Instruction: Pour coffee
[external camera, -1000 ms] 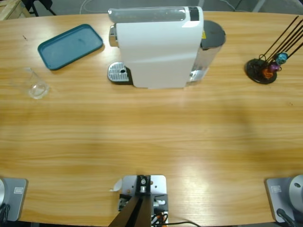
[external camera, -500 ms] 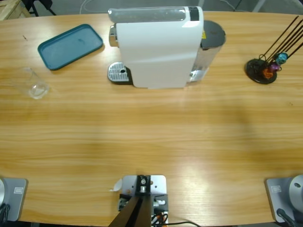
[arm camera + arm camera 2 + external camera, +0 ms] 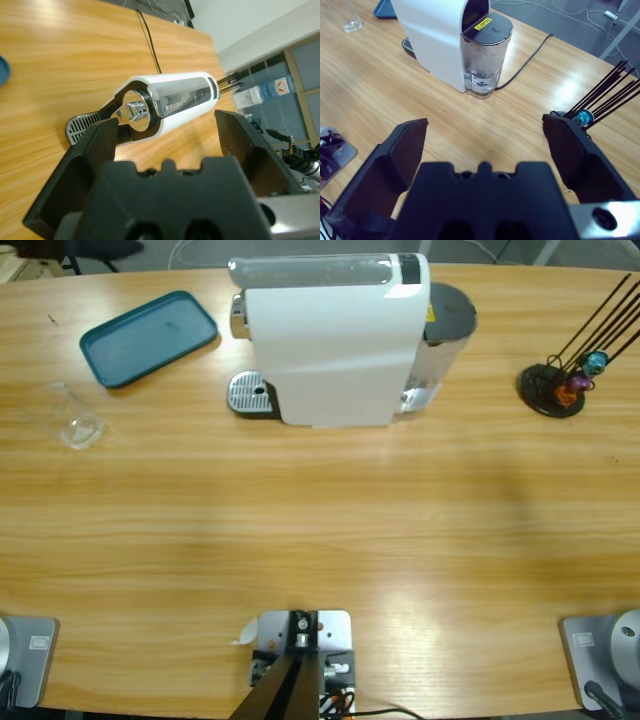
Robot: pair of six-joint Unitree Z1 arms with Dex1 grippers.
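Observation:
The white coffee machine (image 3: 330,340) stands at the back middle of the table, its metal drip tray (image 3: 250,395) on the left and its water tank (image 3: 447,318) on the right. A clear empty glass (image 3: 78,426) stands at the far left. Only the tip of my left gripper shows in the high view, at the top left corner. In the left wrist view, my left gripper (image 3: 167,127) is open and held in the air, facing the machine's spout end (image 3: 165,102) and the drip tray (image 3: 82,127). My right gripper (image 3: 485,127) is open too, well back from the water tank (image 3: 482,55). Nothing is between either pair of jaws.
A teal tray (image 3: 150,337) lies at the back left. A black capsule stand (image 3: 555,388) with thin rods and a few coloured capsules stands at the right, as the right wrist view shows the capsule stand (image 3: 580,117). The machine's cable (image 3: 525,62) trails off the back.
My left gripper's tip has come in at the high view's top left corner. Nothing on the table has moved.

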